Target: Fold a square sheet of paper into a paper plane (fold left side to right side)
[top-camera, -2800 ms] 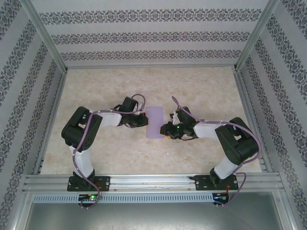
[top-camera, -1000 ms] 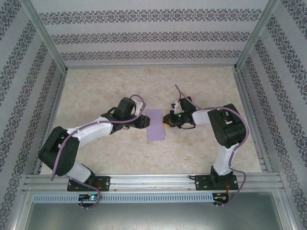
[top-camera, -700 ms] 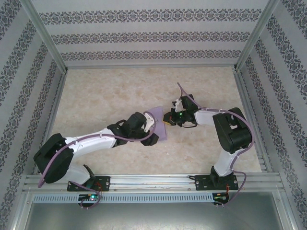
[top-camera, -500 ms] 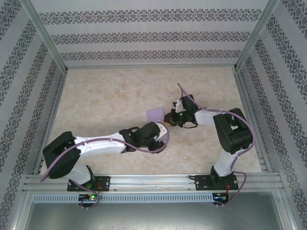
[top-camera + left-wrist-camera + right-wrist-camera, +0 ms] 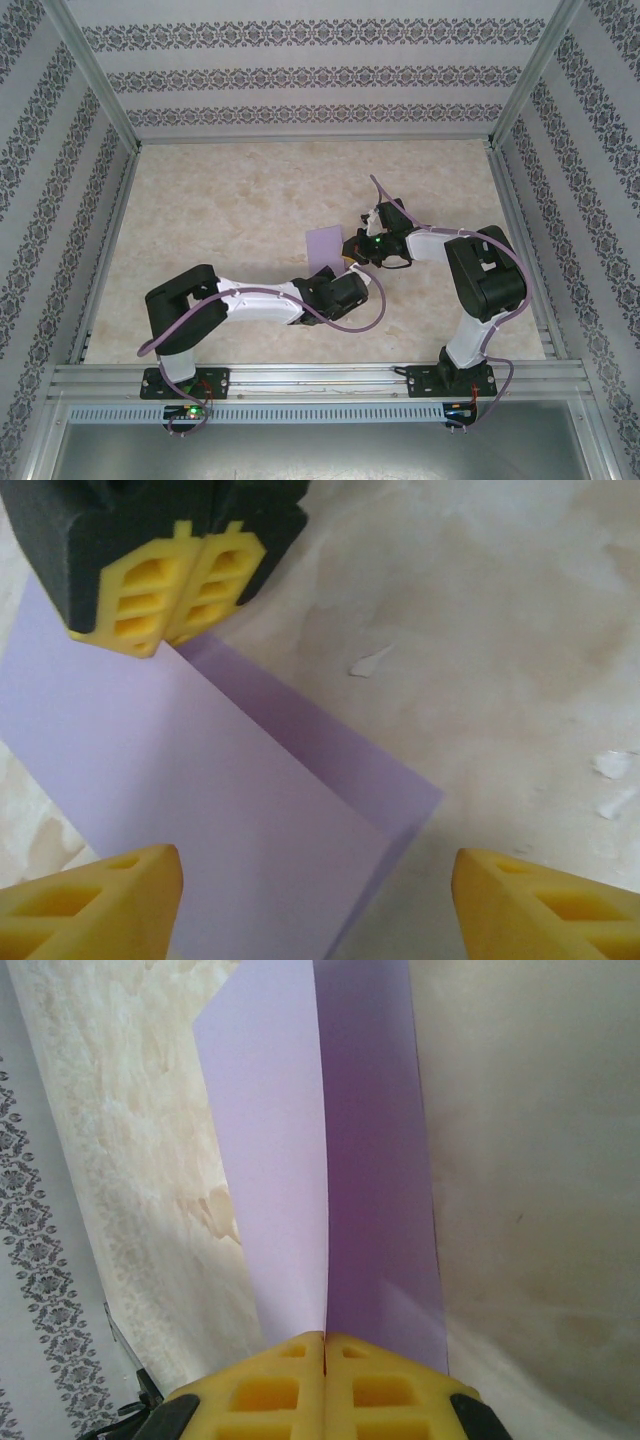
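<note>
Now: sheet of paper [image 5: 322,245] pinched at its right edge, mid-table

Sheet of paper: lavender, matte, unmarked. It sits about the middle of the table [image 5: 220,200], a little right of centre, with its long side running near to far in the top view. Its near end is hidden under the wrist of the left arm [image 5: 250,300].

Left wrist view: two layers show, a broad pale face and, along one side, a narrower darker strip ending in a sharp corner.

Right wrist view: a pale panel on the left and a darker panel on the right meet in a straight line running away from the pads [image 5: 265,1390]. Cannot tell whether the far part lies flat on the table.

Right gripper [image 5: 325,1345]: yellow pads pressed together with no gap, the paper clamped between them at its edge. From above it sits just right of the sheet, touching it. The left wrist camera shows the same pads where the pale face meets the darker strip.

Left gripper [image 5: 322,900]: fingers [image 5: 100,900] spread wide, one at each lower corner of its own view, gripping nothing. The sheet lies under the gap. From above, the left arm reaches from the near left across to the sheet's near end.

Surroundings: beige marbled tabletop with a few white flecks [image 5: 372,662] beside the sheet. Patterned walls [image 5: 300,80] stand on the left, far and right sides.
</note>
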Robot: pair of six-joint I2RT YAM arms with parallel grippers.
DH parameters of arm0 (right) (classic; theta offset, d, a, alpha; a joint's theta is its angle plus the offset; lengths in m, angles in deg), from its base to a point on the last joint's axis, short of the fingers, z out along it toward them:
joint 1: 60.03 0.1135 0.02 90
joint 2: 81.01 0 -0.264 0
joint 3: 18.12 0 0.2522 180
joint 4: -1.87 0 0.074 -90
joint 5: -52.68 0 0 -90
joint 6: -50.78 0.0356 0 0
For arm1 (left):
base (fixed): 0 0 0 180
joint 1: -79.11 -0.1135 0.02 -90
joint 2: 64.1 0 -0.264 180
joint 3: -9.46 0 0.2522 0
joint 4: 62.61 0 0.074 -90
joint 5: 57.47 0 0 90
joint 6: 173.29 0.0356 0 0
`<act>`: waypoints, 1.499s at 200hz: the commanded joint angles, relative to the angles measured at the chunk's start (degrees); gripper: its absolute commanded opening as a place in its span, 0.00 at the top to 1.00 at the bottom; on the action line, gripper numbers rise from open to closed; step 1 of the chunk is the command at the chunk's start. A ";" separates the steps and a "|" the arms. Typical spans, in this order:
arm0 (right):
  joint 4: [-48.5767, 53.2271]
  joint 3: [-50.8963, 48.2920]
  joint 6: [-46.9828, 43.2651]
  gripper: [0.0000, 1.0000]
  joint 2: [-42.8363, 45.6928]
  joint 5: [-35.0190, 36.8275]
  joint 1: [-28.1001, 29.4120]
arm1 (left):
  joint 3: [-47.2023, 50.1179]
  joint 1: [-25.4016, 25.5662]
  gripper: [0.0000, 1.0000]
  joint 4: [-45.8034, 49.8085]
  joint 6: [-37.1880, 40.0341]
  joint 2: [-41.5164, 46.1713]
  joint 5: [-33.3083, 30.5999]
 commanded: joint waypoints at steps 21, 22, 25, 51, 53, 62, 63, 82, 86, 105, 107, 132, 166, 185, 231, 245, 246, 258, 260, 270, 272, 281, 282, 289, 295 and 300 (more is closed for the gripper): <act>0.84 -0.94 -0.19 1.00 1.10 1.11 0.23 | -3.30 0.37 0.41 1.64 0.65 -2.80 -5.75; 0.84 -0.94 -0.20 1.00 1.05 1.16 0.18 | -3.31 0.36 0.42 1.54 0.61 -2.83 -5.67; 0.84 -0.94 -0.18 1.00 1.02 1.19 0.20 | -3.30 0.35 0.45 1.43 0.58 -2.77 -5.37; 0.84 -0.94 -0.33 1.00 0.83 1.64 0.14 | -2.37 0.18 0.69 -0.48 0.15 -1.94 -3.26; 0.86 -0.94 -0.31 1.00 0.83 1.59 0.14 | -2.29 0.18 0.71 -0.56 0.19 -1.92 -3.18; 0.84 -0.85 -0.31 0.99 0.75 1.70 0.21 | -2.22 0.02 0.79 -0.67 0.01 -1.69 -2.97; 0.84 -0.85 -0.31 1.00 0.75 1.72 0.22 | -2.24 0.01 0.79 -0.58 -0.01 -1.70 -2.92; 0.92 -0.85 -0.47 0.99 0.92 1.73 0.18 | -1.84 -0.40 0.93 -0.45 -0.84 -1.00 -2.17; 0.93 -0.84 -0.48 0.99 1.05 1.65 0.15 | -1.76 -0.58 0.95 -0.45 -1.11 -0.80 -1.69; 1.02 -0.42 -0.90 0.98 1.76 1.26 -0.03 | -0.48 -1.35 0.99 -1.49 -2.25 0.81 1.00; 1.02 -0.37 -0.98 0.98 1.81 1.21 -0.04 | -0.34 -1.46 1.00 -1.53 -2.37 0.95 1.49; 0.67 0.53 -1.91 0.91 3.81 0.14 -0.74 | 0.94 -3.31 1.00 -2.34 -4.48 3.04 8.47; 0.84 -0.55 -4.02 0.76 8.98 -0.26 -3.50 | 4.03 -8.92 1.00 -6.01 -9.42 5.94 23.50; 0.93 -3.91 -5.24 0.73 12.48 0.01 -6.21 | 5.66 -11.83 1.00 -9.08 -12.26 7.03 31.24; 0.91 -12.95 -8.10 0.81 19.56 -1.04 -8.53 | 8.88 -18.31 1.00 -17.07 -19.85 6.48 46.43; 0.07 -15.66 -7.69 0.95 20.82 -1.69 -7.54 | 10.10 -19.86 1.00 -19.86 -22.22 6.38 49.35; 0.02 -15.81 -7.65 0.96 20.89 -1.65 -7.39 | 10.16 -19.95 1.00 -19.89 -22.38 6.34 49.44; -0.13 -17.26 -7.60 1.00 21.85 -1.36 -5.95 | 10.19 -20.85 1.00 -19.77 -23.55 6.12 50.03; -0.13 -17.46 -7.60 1.00 21.98 -1.31 -5.80 | 10.26 -20.97 1.00 -19.75 -23.67 6.16 50.02; -0.17 -18.25 -7.37 1.00 22.57 -0.86 -4.44 | 10.52 -21.31 1.00 -19.70 -23.99 6.20 50.03; -0.21 -18.43 -7.24 1.00 22.68 -0.70 -4.19 | 10.54 -21.39 1.00 -19.73 -24.02 6.27 49.98; -0.45 -19.06 -6.63 1.00 23.09 -0.07 -3.01 | 11.08 -21.60 1.00 -20.27 -24.42 6.63 49.87; -0.51 -19.09 -6.55 1.00 23.12 -0.05 -2.89 | 11.14 -21.61 1.00 -20.36 -24.44 6.64 49.87; -0.86 -19.66 -5.94 1.00 23.31 0.67 -1.84 | 11.62 -21.84 1.00 -20.97 -24.79 6.88 50.02; -1.36 -20.10 -5.32 1.00 23.37 1.28 -0.90 | 12.00 -22.09 1.00 -21.52 -25.04 7.14 50.17; -1.88 -20.40 -4.81 1.00 23.38 1.73 -0.19 | 12.35 -22.27 1.00 -21.90 -25.28 7.32 50.35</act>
